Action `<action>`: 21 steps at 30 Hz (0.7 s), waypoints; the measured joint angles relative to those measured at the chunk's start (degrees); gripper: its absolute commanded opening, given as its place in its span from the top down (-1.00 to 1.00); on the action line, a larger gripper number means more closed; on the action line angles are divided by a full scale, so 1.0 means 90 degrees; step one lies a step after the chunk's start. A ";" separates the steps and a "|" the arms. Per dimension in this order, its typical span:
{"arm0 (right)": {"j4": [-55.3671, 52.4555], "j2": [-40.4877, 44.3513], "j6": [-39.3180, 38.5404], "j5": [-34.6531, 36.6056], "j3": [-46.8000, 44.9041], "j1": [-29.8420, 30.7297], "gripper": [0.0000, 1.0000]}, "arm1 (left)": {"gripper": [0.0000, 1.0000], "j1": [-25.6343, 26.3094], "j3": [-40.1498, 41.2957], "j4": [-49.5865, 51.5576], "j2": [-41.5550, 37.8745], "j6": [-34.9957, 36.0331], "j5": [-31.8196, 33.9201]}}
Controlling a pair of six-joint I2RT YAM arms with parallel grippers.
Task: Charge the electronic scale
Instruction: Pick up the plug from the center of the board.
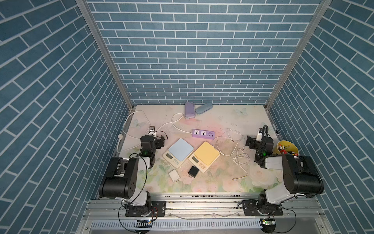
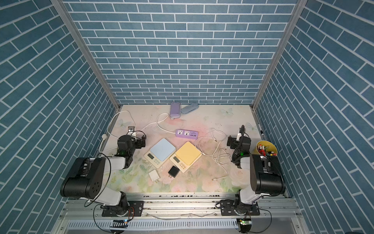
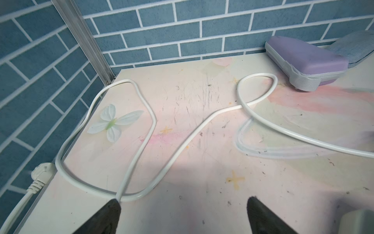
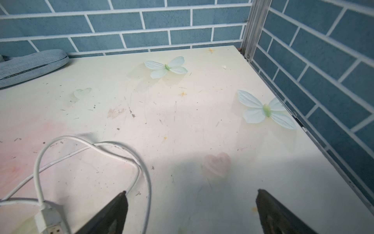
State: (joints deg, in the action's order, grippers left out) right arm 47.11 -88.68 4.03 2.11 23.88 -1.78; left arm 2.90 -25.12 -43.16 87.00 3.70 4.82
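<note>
While both hold nothing, left tool (image 3: 183, 199) wide open, right tool (image 4: 191, 191) likewise.

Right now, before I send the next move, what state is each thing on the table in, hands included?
Blue scale, flat on the table, platform bare.
Yellow scale, flat, platform bare.
Power strip, sockets empty.
White adapter, lying loose, unplugged.
Black adapter, lying loose, unplugged.
White cable, tangled loose on the table.
Left hand, open, empty.
Right hand, open, empty.
</note>
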 measured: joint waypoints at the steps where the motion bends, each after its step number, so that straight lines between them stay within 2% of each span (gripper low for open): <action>1: 0.0000 0.0000 0.0000 0.0000 0.0000 0.0000 -0.98 | -0.99 -0.0002 0.0007 0.0000 0.0000 0.0000 -0.0007; 21: -0.0002 0.0002 -0.0002 -0.0002 -0.0007 0.0000 -0.97 | -0.99 -0.0022 0.0022 0.0000 -0.0002 0.0002 -0.0053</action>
State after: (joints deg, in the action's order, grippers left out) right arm 47.09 -88.66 4.01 2.09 23.81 -1.78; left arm 2.70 -24.93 -43.16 86.98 3.73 4.34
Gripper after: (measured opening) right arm 0.989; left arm 0.996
